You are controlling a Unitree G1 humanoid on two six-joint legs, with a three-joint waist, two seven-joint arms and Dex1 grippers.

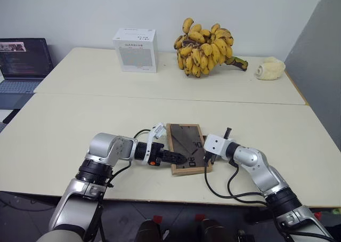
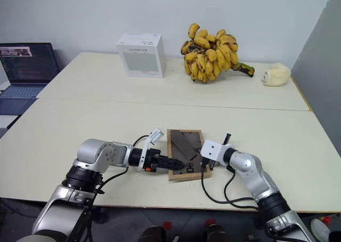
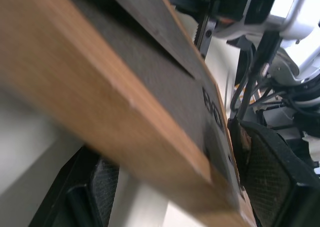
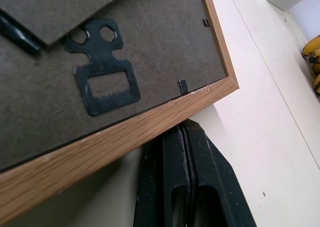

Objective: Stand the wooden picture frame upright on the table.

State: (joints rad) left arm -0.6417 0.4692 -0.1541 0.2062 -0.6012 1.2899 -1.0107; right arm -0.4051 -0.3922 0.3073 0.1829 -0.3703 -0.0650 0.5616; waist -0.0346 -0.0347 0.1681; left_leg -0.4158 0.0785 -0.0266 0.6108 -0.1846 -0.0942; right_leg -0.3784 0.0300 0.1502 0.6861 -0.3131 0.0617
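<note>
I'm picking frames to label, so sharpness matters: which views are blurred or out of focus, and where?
Left wrist view: the wooden picture frame runs close past the lens, its near edge soft and smeared, the arm parts behind it out of focus. Right wrist view: the frame's back and hanger are crisp, with only the fingers slightly soft. Both eye views: evenly lit, sharp across the table, shadows faint.

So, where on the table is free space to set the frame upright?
The table is bare on its near left, and between the wooden picture frame and the seam. Its near right is bare too. The far edge is crowded: white box, bananas, pale lump.
</note>
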